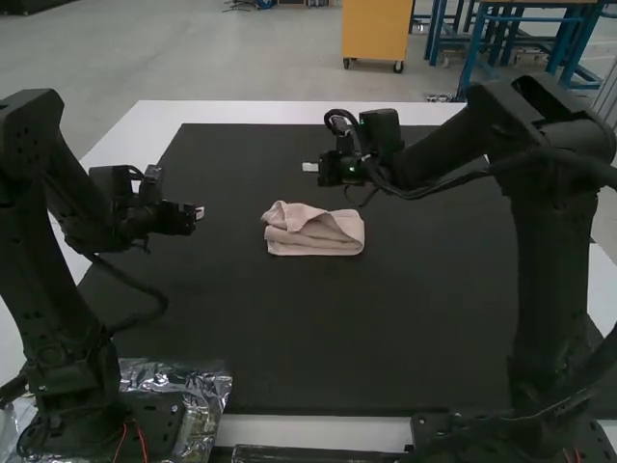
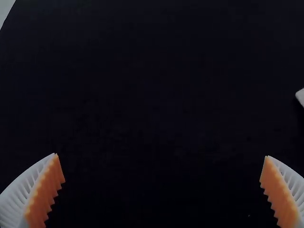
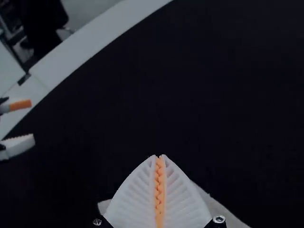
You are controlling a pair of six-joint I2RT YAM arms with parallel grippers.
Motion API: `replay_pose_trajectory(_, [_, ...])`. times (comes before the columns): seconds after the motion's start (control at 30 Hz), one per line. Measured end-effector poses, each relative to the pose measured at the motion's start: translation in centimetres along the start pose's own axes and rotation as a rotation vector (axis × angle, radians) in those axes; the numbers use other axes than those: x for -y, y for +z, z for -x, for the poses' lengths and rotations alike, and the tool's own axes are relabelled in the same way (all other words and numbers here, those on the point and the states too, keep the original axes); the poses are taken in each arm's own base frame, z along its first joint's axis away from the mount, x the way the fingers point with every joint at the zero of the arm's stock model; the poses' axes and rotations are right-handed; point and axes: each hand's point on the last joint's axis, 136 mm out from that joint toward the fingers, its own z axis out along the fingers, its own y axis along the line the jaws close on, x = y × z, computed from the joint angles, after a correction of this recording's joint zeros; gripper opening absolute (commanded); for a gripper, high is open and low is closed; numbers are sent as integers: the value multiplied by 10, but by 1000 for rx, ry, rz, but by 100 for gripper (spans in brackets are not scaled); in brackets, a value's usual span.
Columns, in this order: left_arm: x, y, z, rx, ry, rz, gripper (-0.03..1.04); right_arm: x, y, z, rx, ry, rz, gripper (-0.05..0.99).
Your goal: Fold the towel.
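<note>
The pinkish towel [image 1: 313,230] lies folded into a compact, layered bundle at the middle of the mat, a loose flap slanting over its top. My left gripper [image 1: 200,212] is left of it, apart from the cloth; in the left wrist view the left gripper [image 2: 161,156] has its fingers wide apart over dark mat. My right gripper [image 1: 309,167] hangs beyond the towel's far side. Seen from the right wrist, the right gripper [image 3: 159,156] has its pads pressed together with no cloth between them, and part of the towel [image 3: 219,209] shows behind the fingers.
A black mat [image 1: 318,338] covers most of the white table [image 1: 251,112]. Crinkled silver foil [image 1: 204,395] lies by the left arm's base. In the right wrist view, the left arm's two fingers stand apart farther off.
</note>
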Motion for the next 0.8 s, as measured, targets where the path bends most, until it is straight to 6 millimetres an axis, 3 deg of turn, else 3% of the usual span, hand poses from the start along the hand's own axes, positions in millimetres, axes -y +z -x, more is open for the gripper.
replay_pose_trajectory(0.37, [2,-3,-3,10,4,2,97,13,19,-32,-10,2,22,-2])
replay_pose_trajectory(0.63, [1,-4,3,36,4,7,97,21,28,-71,-35,14,32,-3])
replay_pose_trajectory(0.8, [1,-12,25,88,16,14,97,24,27,-100,-52,22,38,-3])
